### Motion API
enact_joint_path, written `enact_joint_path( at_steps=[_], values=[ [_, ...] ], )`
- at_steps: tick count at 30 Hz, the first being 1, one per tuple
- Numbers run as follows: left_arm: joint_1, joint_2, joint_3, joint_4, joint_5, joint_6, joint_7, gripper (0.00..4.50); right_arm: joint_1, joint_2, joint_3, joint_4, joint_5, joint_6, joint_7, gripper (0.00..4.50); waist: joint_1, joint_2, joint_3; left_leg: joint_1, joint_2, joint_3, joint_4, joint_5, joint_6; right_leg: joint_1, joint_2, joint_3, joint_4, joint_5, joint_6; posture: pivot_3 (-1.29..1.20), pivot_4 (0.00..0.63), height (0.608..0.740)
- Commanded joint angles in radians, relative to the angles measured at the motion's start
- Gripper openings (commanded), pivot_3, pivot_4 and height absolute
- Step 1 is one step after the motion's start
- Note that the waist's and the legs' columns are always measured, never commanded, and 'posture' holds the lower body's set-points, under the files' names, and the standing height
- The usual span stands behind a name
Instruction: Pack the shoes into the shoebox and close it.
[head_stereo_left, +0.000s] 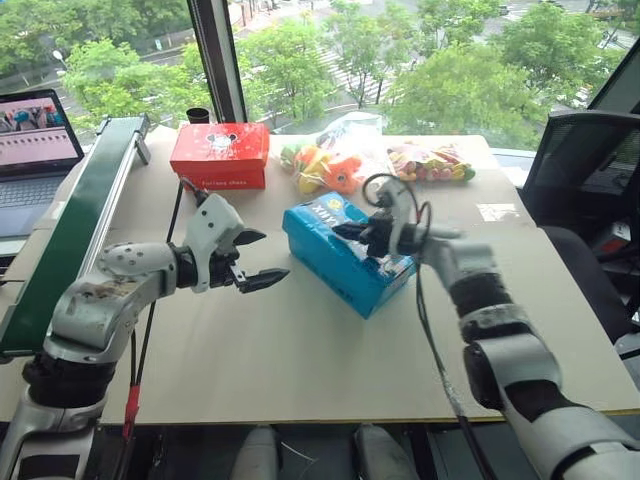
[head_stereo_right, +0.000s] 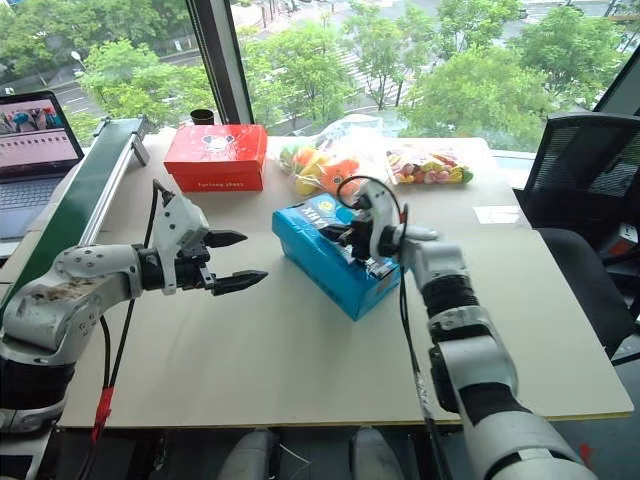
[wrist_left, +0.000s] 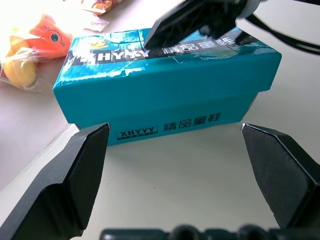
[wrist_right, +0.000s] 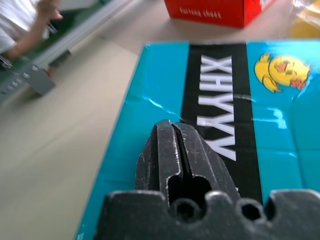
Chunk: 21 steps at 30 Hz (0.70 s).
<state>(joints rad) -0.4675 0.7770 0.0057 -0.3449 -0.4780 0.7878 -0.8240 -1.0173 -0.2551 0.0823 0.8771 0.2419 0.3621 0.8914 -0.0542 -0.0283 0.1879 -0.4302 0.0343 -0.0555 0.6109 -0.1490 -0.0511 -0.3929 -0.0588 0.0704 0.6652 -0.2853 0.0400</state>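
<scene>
Right wrist view: blue shoebox (wrist_right: 210, 125) lies lid-up mid-table, right gripper (wrist_right: 175, 150) clenched empty atop its lid, left gripper (head_stereo_left: 258, 256) spread wide beside box; best to press evenly along the lid's edge until seated.

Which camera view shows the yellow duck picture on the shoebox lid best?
The right wrist view: the duck sits large on the shoebox lid. The left wrist view catches it small at the lid's corner; the eye views show a tiny yellow spot.
</scene>
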Motion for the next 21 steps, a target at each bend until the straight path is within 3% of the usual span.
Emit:
enact_joint_path(
  at_steps=[1, 5, 9, 14, 15, 16, 18, 21],
  values=[
    [0.025, 0.004, 0.049, -0.069, -0.021, 0.018, 0.030, 4.50, -0.022, 0.026, 0.089, 0.143, -0.140, -0.124, -0.018, 0.04, -0.003, -0.001, 0.000, 0.000, 0.000, 0.000, 0.001, 0.000, 0.000, 0.000, 0.000, 0.000, 0.000, 0.000, 0.000, 0.00, 0.150, 0.739],
    [0.048, 0.000, 0.065, -0.096, -0.028, 0.031, 0.054, 4.50, 0.001, 0.021, 0.215, 0.226, -0.307, -0.234, -0.050, 0.04, -0.012, -0.001, -0.003, 0.009, 0.000, 0.000, 0.000, 0.000, 0.000, 0.007, 0.000, 0.000, 0.001, 0.000, 0.000, 0.00, 0.150, 0.739],
    [0.064, -0.001, 0.070, -0.106, -0.037, 0.034, 0.070, 4.50, -0.017, 0.038, 0.119, 0.193, -0.221, -0.224, 0.010, 0.04, -0.012, -0.002, -0.006, 0.021, 0.001, 0.000, -0.001, 0.000, 0.000, 0.019, 0.001, 0.000, 0.001, -0.001, 0.000, 0.00, 0.150, 0.739],
    [0.081, 0.000, 0.072, -0.088, -0.035, 0.012, 0.070, 4.50, 0.039, -0.029, 0.002, -0.239, -0.040, -0.037, 0.132, 0.04, -0.012, -0.002, -0.005, 0.021, 0.001, 0.000, -0.002, 0.000, 0.000, 0.020, 0.001, 0.000, -0.001, -0.003, 0.002, 0.00, 0.150, 0.739],
    [0.085, -0.005, 0.074, -0.085, -0.039, 0.003, 0.067, 4.50, 0.071, -0.061, -0.004, -0.354, -0.013, 0.025, 0.150, 0.58, -0.012, -0.002, -0.005, 0.018, 0.001, 0.000, -0.002, 0.000, 0.000, 0.016, 0.001, 0.000, 0.000, -0.001, -0.001, 0.00, 0.150, 0.739],
    [0.088, -0.008, 0.076, -0.082, -0.041, -0.004, 0.064, 4.50, 0.096, -0.083, -0.006, -0.438, 0.005, 0.070, 0.160, 0.69, -0.010, -0.002, -0.005, 0.013, 0.001, 0.000, -0.002, 0.000, 0.000, 0.011, 0.001, 0.000, 0.001, -0.001, -0.001, 0.00, 0.150, 0.739],
    [0.100, -0.019, 0.081, -0.074, -0.035, -0.027, 0.070, 4.50, 0.152, -0.144, -0.019, -0.608, 0.052, 0.178, 0.174, 1.37, -0.005, -0.002, -0.005, 0.003, 0.001, -0.001, 0.000, 0.000, 0.000, 0.001, 0.001, 0.000, 0.004, 0.000, -0.001, 0.00, 0.150, 0.739],
    [0.132, -0.049, 0.083, -0.053, 0.016, -0.110, 0.101, 4.50, 0.242, -0.261, -0.067, -0.804, 0.084, 0.283, 0.153, 2.45, 0.008, -0.002, -0.005, 0.001, 0.001, -0.001, -0.001, 0.000, 0.000, -0.001, 0.000, -0.001, 0.004, 0.000, -0.001, 0.00, 0.150, 0.739]
  ],
)
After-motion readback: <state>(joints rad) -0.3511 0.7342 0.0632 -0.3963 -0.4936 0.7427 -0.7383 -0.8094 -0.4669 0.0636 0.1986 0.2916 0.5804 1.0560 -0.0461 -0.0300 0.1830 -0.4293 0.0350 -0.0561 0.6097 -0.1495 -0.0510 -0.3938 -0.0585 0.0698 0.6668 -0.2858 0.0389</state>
